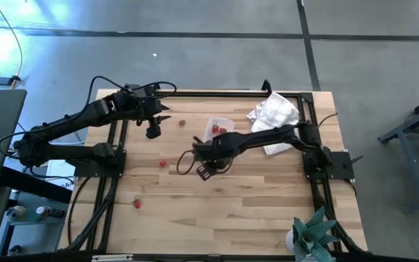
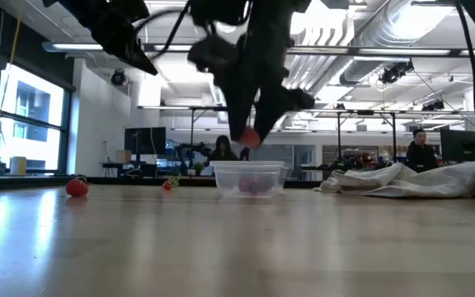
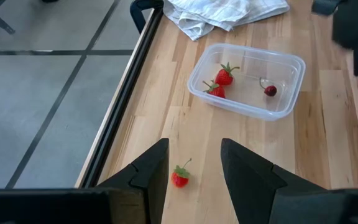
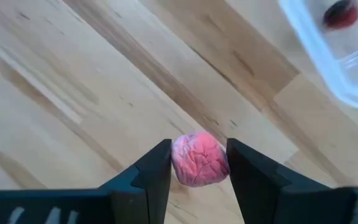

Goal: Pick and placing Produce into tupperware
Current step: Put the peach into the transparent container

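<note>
Tupperware (image 1: 220, 126) half under right arm (image 1: 268, 137)

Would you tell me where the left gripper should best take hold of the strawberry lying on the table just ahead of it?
Probably across the red body of the strawberry, coming down from above. It lies alone on the bare table, green cap and thin stem pointing toward the tub, so the rounded body gives the surest hold. The left gripper is open with the berry showing between its fingers.

Grey concrete floor (image 1: 195, 51) around a wooden table (image 1: 224, 211); beyond, bright windows (image 2: 23, 115), desks with monitors (image 2: 143, 142), ceiling ducts (image 2: 378, 33).
</note>
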You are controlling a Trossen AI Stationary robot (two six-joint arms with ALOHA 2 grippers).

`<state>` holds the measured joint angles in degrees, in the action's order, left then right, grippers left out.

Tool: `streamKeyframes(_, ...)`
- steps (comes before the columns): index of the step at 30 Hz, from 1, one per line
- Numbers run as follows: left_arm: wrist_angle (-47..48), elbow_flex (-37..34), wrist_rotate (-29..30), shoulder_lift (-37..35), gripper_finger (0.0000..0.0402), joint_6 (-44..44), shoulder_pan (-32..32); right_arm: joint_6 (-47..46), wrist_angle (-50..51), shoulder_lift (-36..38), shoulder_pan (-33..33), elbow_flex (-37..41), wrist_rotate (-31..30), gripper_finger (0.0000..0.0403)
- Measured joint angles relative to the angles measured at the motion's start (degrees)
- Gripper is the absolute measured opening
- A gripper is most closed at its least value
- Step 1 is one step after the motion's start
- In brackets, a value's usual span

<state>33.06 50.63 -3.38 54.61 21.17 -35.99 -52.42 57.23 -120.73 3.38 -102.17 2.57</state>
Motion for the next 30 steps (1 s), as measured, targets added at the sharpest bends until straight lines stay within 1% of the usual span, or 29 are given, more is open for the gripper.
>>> streamKeyframes(6, 0.01, -0.01, 0.00, 0.00, 0.0136, 0.02, 0.00, 1.34, 1.50, 4.58, -2.00, 0.00, -5.26, 0.0142)
streamKeyframes(13, 0.01, -0.01, 0.00, 0.00, 0.0136, 0.01, 0.00, 5.05, 3.59, 7.72, -7.32, -0.02, -9.74, 0.0142)
streamKeyframes(19, 0.00, 0.00, 0.00, 0.00, 0.0136, 0.02, 0.00, 9.99, 3.43, 6.87, -12.57, -0.09, -9.77, 0.0142)
streamKeyframes(22, 0.02, 0.00, 0.00, 0.00, 0.0136, 0.02, 0.00, 11.81, 3.50, 5.27, -14.77, -0.07, -8.35, 0.0142)
streamKeyframes(26, 0.02, 0.00, 0.00, 0.00, 0.0136, 0.02, 0.00, 13.63, 2.04, 3.65, -16.48, -0.09, -7.81, 0.0142)
streamKeyframes(30, 0.02, 0.00, 0.00, 0.00, 0.0136, 0.02, 0.00, 14.97, 0.23, 1.04, -17.37, -0.09, -5.33, 0.0142)
